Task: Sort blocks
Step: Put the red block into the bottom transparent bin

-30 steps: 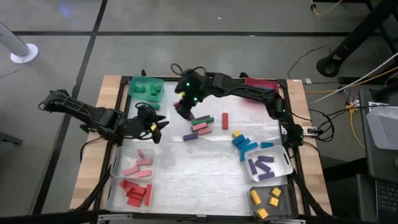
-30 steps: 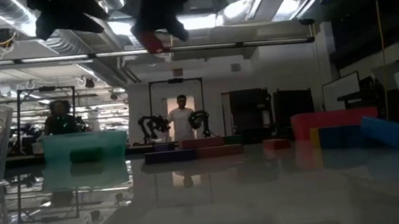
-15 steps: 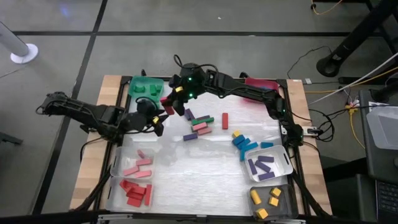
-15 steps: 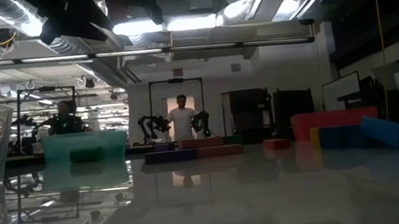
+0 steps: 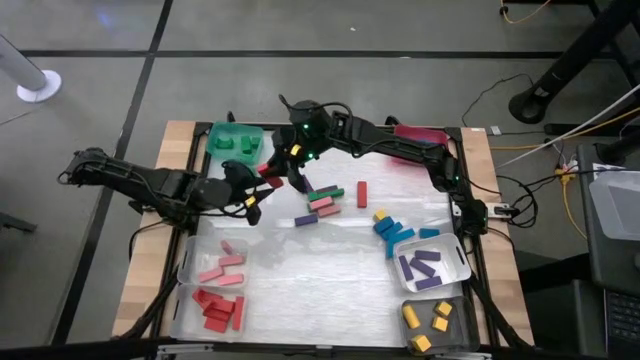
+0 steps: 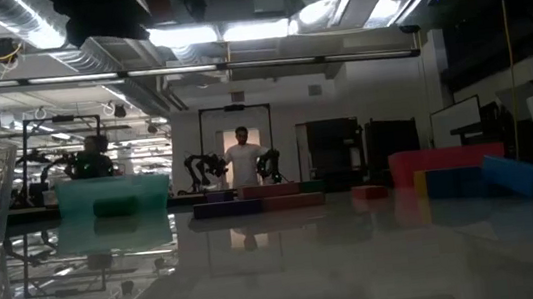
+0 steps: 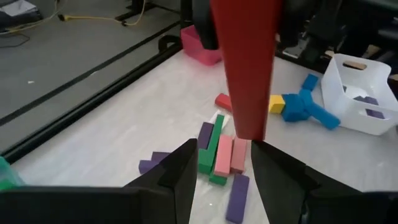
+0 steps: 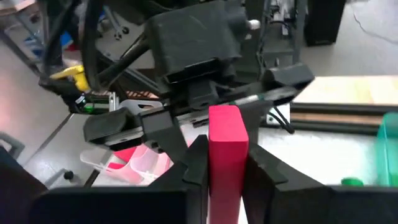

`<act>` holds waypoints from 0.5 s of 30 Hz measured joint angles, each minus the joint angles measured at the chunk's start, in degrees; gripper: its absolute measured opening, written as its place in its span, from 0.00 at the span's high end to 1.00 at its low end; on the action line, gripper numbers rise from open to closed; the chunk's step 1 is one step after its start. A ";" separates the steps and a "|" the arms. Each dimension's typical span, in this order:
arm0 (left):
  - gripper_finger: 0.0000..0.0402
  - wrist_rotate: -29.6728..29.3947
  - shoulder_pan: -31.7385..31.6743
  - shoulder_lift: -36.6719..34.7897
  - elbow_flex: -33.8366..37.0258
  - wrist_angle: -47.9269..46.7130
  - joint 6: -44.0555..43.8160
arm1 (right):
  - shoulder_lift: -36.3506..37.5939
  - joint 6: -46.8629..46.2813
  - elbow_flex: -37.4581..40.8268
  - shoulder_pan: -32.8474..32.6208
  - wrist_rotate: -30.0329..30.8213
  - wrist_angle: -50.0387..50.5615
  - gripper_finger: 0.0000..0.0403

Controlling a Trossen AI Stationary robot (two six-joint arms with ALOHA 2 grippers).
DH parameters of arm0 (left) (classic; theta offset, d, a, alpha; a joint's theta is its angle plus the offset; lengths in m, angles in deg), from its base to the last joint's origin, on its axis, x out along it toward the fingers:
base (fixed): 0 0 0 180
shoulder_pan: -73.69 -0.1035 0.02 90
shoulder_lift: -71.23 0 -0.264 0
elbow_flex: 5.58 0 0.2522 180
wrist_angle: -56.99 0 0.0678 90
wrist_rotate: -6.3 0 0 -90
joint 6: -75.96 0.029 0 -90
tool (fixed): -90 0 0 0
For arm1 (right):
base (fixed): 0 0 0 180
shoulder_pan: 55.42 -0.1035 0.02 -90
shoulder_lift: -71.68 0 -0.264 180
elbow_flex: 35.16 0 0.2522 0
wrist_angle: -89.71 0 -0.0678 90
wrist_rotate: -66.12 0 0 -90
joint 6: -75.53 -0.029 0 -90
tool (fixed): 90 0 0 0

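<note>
No writing readable anywhere. The right gripper (image 8: 225, 169) pinches a red block (image 8: 225, 142) between the left gripper's (image 7: 219, 163) spread fingers. Glossy white table (image 5: 320, 265), workshop room behind.

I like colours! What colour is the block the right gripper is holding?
Red block, seen best in the right wrist view.

The near middle of the white table top (image 5: 320, 290) is left bare, and a gripper could be passed there freely. The far-left corner is crowded: the right gripper (image 5: 283, 168), clamped on a red block (image 8: 225, 146), is met head-on by the left gripper (image 5: 254, 200), fingers spread, beside the green bin (image 5: 236, 143). Just right of them, passage is blocked by a loose cluster of blocks (image 5: 322, 202). The right edge is hemmed by blue blocks (image 5: 392, 232) and the white bin (image 5: 432, 262).
</note>
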 joint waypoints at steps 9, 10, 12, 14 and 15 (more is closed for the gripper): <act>0.65 2.65 0.42 -0.02 0.00 2.00 2.41 | 0.00 8.46 0.00 -1.04 -1.76 -0.64 0.85; 0.65 2.70 0.42 -0.02 0.00 2.24 2.50 | 0.00 8.72 0.00 -1.04 -1.91 -0.71 0.85; 0.65 2.76 0.40 -0.02 0.00 3.07 2.58 | 0.00 8.83 -0.01 -1.04 -2.07 -0.90 0.85; 0.65 2.76 0.35 -0.02 0.00 3.54 2.58 | 0.00 8.96 -0.07 -0.99 -2.51 -0.95 0.85; 0.65 2.72 0.35 -0.02 0.00 3.73 2.58 | 0.00 8.95 -0.07 -0.99 -2.69 -0.93 0.85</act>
